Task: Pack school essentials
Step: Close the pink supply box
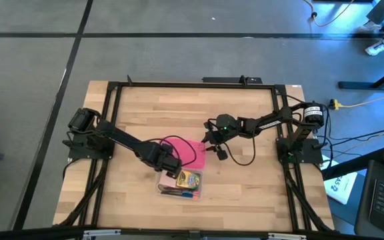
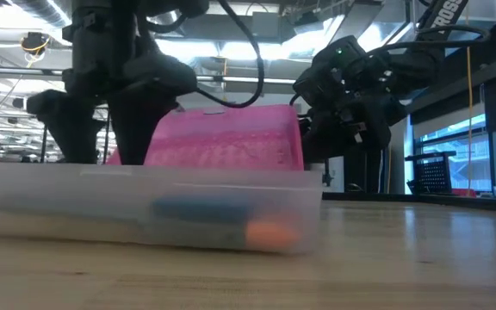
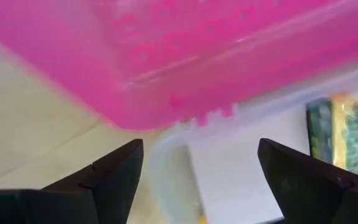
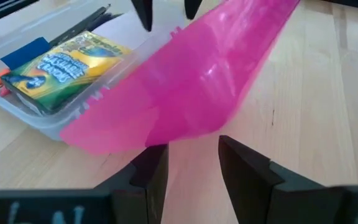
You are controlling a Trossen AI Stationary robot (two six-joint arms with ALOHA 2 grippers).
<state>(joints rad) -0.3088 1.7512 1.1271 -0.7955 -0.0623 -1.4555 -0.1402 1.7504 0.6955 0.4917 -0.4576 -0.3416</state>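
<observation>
A clear rectangular case (image 1: 179, 188) (image 2: 145, 211) lies near the table's near edge. Its pink lid (image 1: 187, 153) (image 4: 210, 81) is swung open on its hinges and slants up over the far side. Inside the case lie a yellow-green crayon box (image 4: 67, 65) (image 1: 189, 179), a blue piece (image 4: 23, 53), dark thin pens or pencils (image 4: 79, 28) and a pale pad (image 3: 241, 168). My left gripper (image 1: 173, 167) (image 3: 201, 155) is open, just above the case's hinge-side corner. My right gripper (image 1: 212, 148) (image 4: 188, 152) is open at the lid's free edge. The scissors are not in view. My right gripper slants down from the table's right, its open fingers (image 4: 151, 165) right at the pink lid's free edge (image 4: 185, 134). I cannot tell whether they touch it. My left gripper's fingers stand on either side of the case's corner (image 3: 166, 146), apart from it.
A black frame (image 1: 112, 120) runs around the wooden table. A black cable (image 1: 244, 159) loops below the right arm. Bare wood (image 1: 259, 193) lies to the right of the case and along the far side. Beyond the table, desks and cables stand on the floor.
</observation>
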